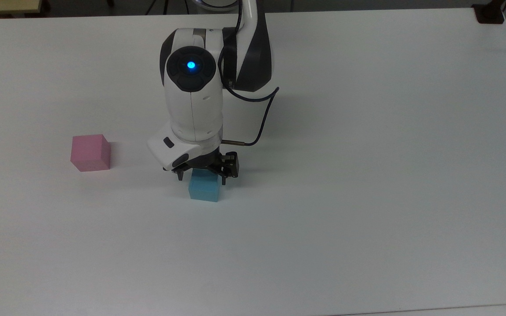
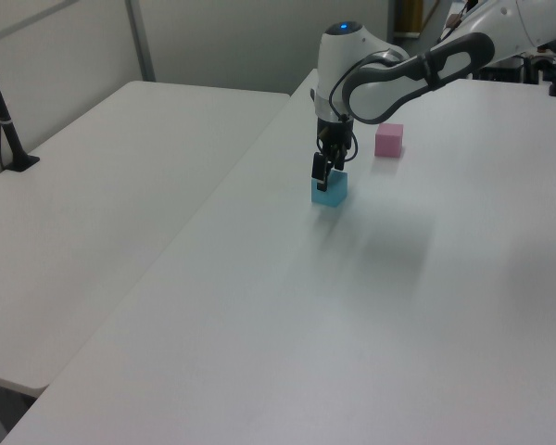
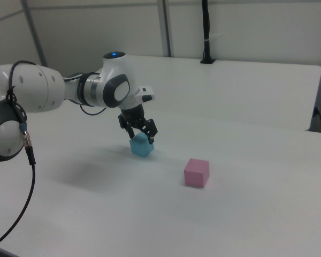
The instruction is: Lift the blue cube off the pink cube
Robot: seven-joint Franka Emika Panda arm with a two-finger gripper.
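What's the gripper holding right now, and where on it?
Nothing. The gripper is open, fingers spread just above the blue cube, which sits on the table, apart from the pink cube.

Open hand (image 2: pixel 325 172) over blue cube (image 2: pixel 330 190)

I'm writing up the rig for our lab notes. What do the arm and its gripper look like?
The arm has glossy white rounded shells with dark grey joint sections. A round dark cap on it carries a glowing blue light. A thin dark cable loops along its side to a small metal plug. The gripper is black, with two short fingers under a white hand block.
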